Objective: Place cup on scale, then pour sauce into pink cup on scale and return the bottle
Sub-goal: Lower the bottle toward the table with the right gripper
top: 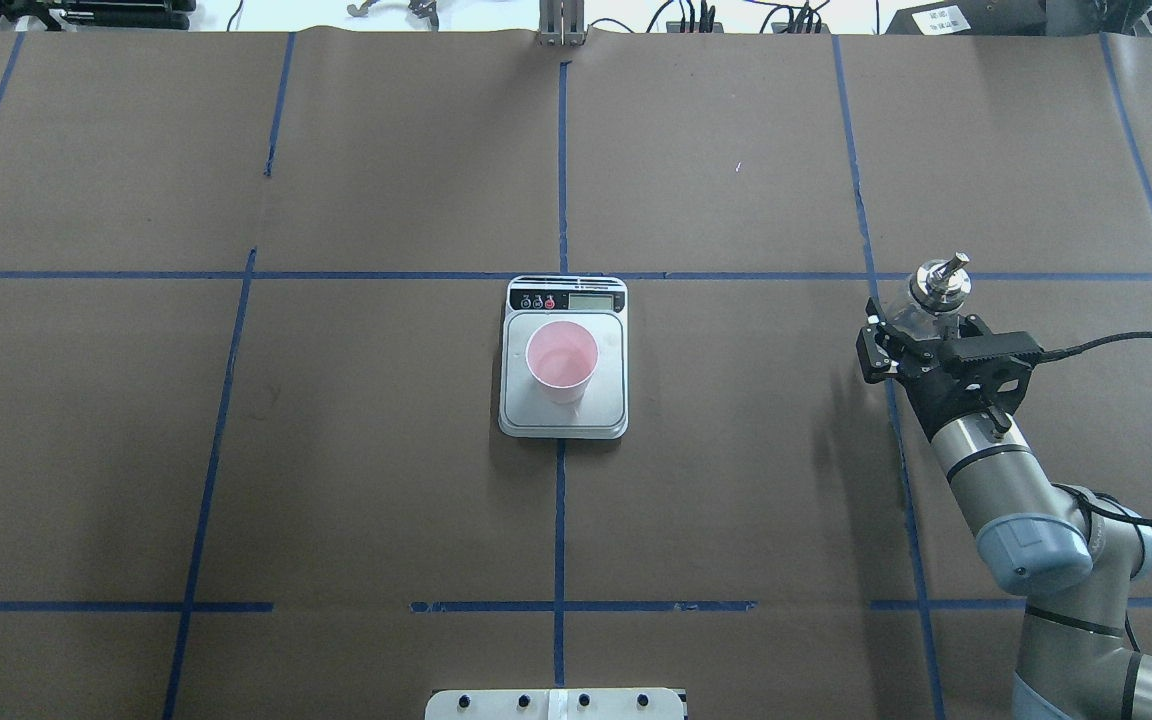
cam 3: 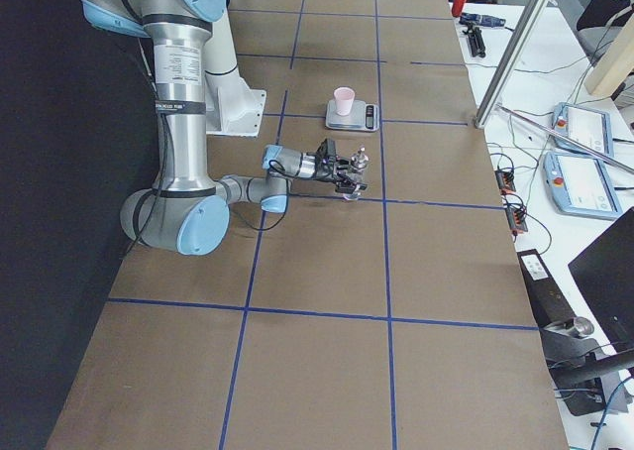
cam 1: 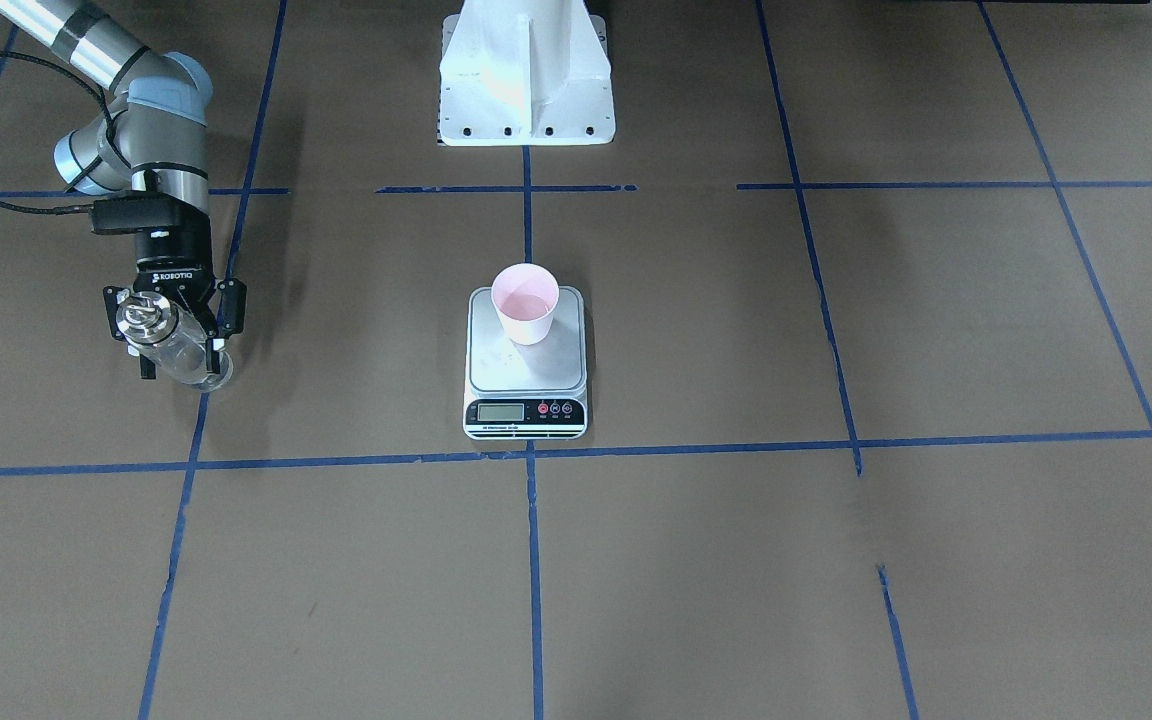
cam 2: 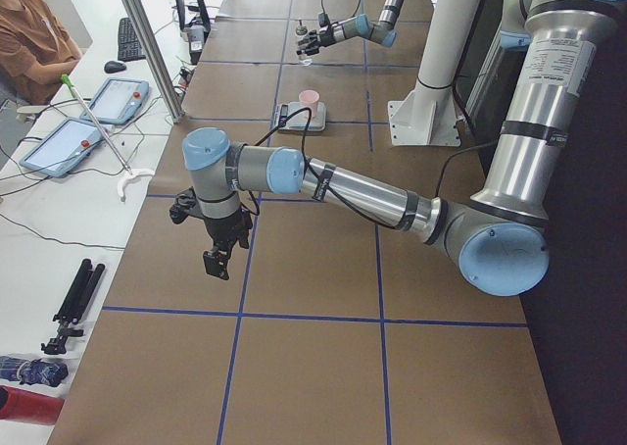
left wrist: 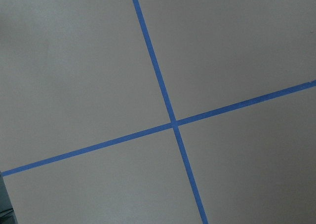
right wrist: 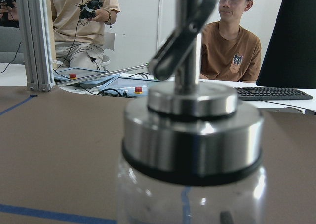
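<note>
Bottle [cam 1: 191, 365] stands upright in the right gripper [cam 1: 176, 335], whose fingers are clamped on its clear glass body below the silver pour-spout cap, low over the table [top: 736, 450]. Whether its base touches the paper I cannot tell. Well apart from that gripper, toward the table's middle, the cup [top: 562, 360] sits upright on the silver platform of the scale [top: 521, 405]. Farther off, past the scale, the left gripper [cam 2: 217, 259] hangs over the table; it is wide open.

Silver tubular right arm [top: 996, 470] has pale-blue joint caps [top: 1031, 545]; black right gripper [cam 1: 179, 345] reads ROBOTIQ; black cable [cam 1: 61, 210] leaves its wrist.
</note>
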`<state>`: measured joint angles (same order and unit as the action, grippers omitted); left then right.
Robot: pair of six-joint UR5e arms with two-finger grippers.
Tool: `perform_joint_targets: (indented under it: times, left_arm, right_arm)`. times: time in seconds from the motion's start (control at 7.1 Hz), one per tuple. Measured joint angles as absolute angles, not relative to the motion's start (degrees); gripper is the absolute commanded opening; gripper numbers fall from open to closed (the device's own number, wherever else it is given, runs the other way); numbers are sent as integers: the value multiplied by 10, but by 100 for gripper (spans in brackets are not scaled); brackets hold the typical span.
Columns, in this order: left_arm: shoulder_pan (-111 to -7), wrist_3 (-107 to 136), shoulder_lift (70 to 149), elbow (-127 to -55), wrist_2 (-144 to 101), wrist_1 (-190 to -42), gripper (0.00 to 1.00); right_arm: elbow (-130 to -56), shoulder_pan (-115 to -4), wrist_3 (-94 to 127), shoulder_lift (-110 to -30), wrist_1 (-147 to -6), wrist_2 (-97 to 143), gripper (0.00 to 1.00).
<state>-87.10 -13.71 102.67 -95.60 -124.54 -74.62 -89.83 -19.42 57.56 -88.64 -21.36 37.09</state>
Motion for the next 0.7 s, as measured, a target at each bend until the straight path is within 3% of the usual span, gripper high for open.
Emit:
perform_joint_targets:
  times: [0.14, 0.28, 0.42, 0.7]
  left_arm:
    - [-871, -137, 1028, -956, -1245, -746, 100]
    - [-871, -137, 1029, -955, -1245, -746, 100]
    - [-871, -137, 1030, -955, -1244, -746, 100]
    - [-871, -136, 1033, -955, -1244, -745, 100]
  right_arm:
    - [-899, -194, 576, -886, -214, 371, 70]
    - [-900, -194, 576, -885, -213, 371, 72]
    - [-901, -194, 576, -885, -213, 371, 98]
    - [-900, -194, 577, -883, -213, 370, 100]
